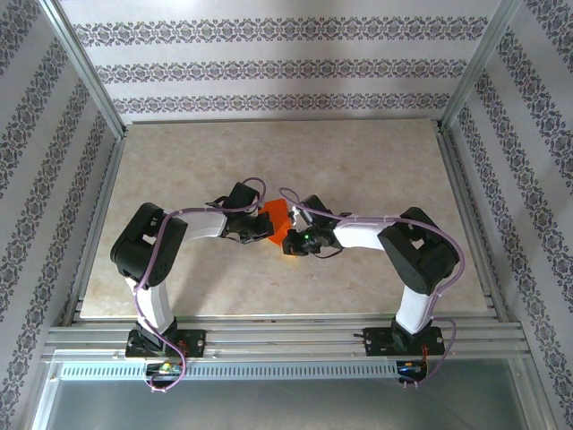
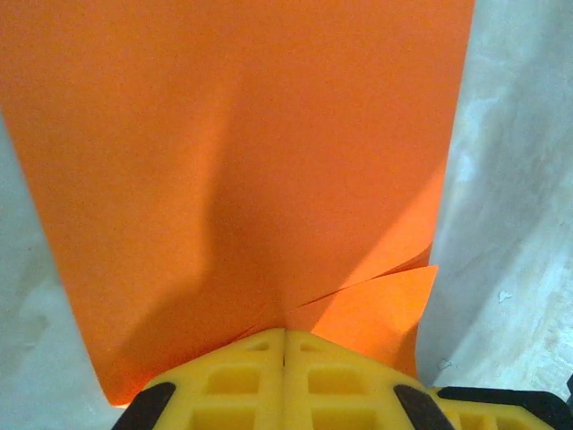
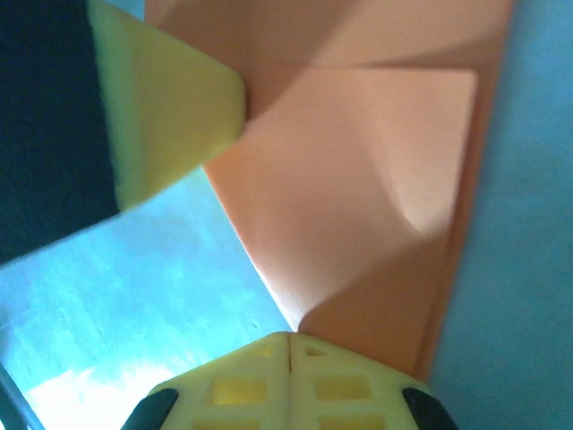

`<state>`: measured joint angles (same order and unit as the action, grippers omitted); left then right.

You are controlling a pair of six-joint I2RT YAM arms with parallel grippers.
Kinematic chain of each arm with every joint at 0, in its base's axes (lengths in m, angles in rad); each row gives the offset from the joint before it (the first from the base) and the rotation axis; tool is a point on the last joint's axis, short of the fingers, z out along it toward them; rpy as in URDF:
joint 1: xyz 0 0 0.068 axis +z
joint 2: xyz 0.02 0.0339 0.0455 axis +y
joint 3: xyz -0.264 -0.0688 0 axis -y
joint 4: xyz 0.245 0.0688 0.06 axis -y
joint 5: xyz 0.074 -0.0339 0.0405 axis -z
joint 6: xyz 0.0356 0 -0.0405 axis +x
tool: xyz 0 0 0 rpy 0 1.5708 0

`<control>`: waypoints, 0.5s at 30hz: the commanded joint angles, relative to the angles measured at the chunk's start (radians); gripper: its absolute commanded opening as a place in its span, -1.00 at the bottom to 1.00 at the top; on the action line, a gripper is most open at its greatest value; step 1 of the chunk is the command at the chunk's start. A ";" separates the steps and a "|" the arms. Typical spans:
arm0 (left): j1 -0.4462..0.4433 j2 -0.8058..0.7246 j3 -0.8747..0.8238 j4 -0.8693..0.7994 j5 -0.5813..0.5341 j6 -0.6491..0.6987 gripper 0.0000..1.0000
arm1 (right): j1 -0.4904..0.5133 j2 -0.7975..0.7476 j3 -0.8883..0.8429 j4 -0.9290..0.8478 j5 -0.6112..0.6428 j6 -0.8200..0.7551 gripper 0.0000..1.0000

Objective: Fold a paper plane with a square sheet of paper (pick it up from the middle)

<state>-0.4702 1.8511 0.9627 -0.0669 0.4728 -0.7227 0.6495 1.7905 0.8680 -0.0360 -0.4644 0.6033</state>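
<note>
At the middle of the bench (image 1: pixel 358 161), the square sheet of paper (image 1: pixel 277 221), between the two claws. On its left side the left claw (image 1: pixel 258 227), clamped on its edge; on its right side, slightly nearer, the right claw (image 1: pixel 290 240), shut and pressing on it.

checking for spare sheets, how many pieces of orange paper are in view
1. The orange paper is over the middle of the table between the left arm and right arm, both sets of jaws shut and touching it. Another could hide under the arms.
</note>
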 commanded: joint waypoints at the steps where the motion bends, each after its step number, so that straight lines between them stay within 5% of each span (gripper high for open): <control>1: 0.005 0.100 -0.048 -0.186 -0.198 0.041 -0.91 | -0.017 -0.025 -0.072 -0.051 -0.020 -0.019 -0.89; 15: 0.005 0.083 -0.047 -0.170 -0.150 0.033 -0.91 | -0.028 -0.192 -0.123 -0.014 -0.040 -0.020 -0.85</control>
<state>-0.4706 1.8534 0.9691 -0.0715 0.4702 -0.7097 0.6113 1.6238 0.7033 -0.0322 -0.4965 0.5957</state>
